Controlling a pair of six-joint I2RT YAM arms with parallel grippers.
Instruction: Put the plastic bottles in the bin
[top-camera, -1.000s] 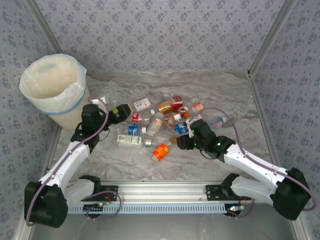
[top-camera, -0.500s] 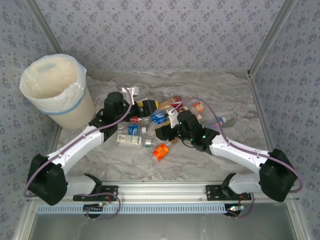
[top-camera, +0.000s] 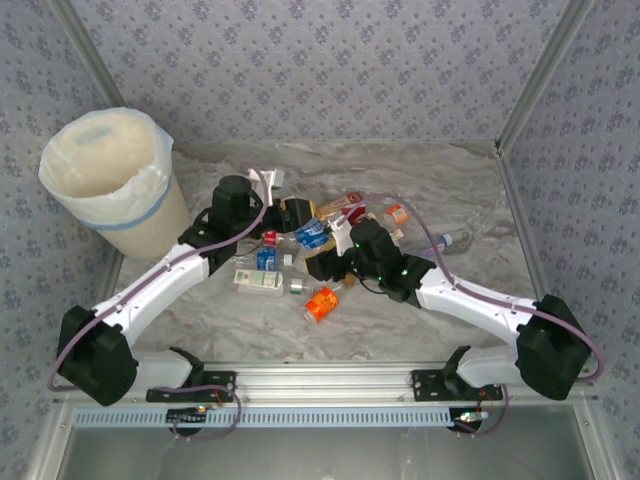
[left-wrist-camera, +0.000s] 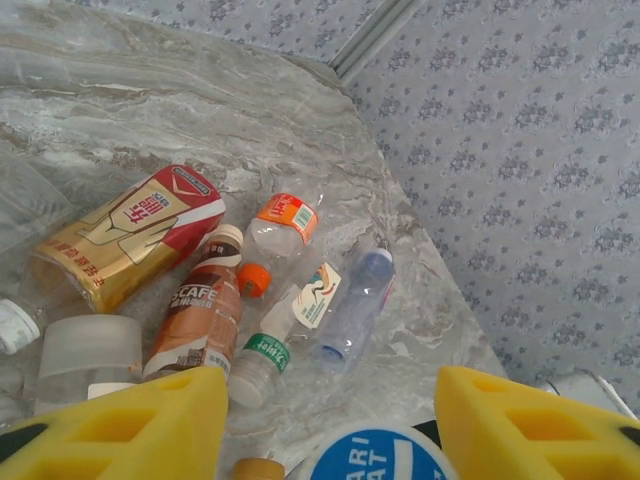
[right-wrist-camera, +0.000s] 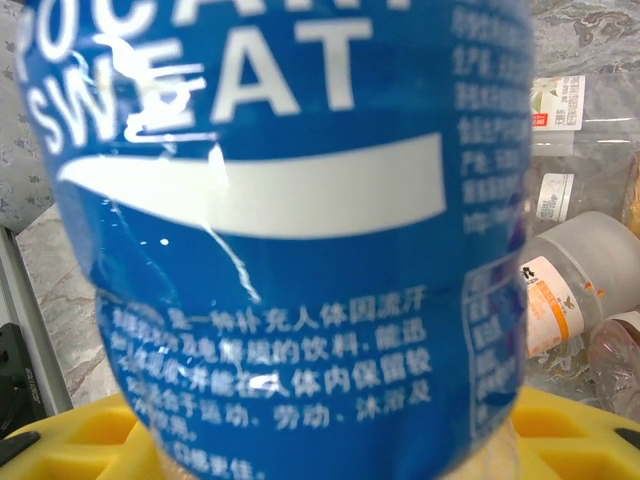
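1. Carried leftward over the last second, the blue bottle (top-camera: 311, 232) is now held over the pile in the middle of the surface (top-camera: 440, 190), clamped around its body by the right fingers (right-wrist-camera: 90, 440).
2. Left fingers (left-wrist-camera: 130, 425), swung in from beside the bin (top-camera: 140, 215), are seen half-closed on either side of the bottle's end; a gap is visible on one side, so no pinch is made yet.
3. A hand-over is judged to be under way, since the bin stands far left, on the left arm's side.
4. Other bottles (top-camera: 322, 302) are left scattered on the surface, well apart from the bin.
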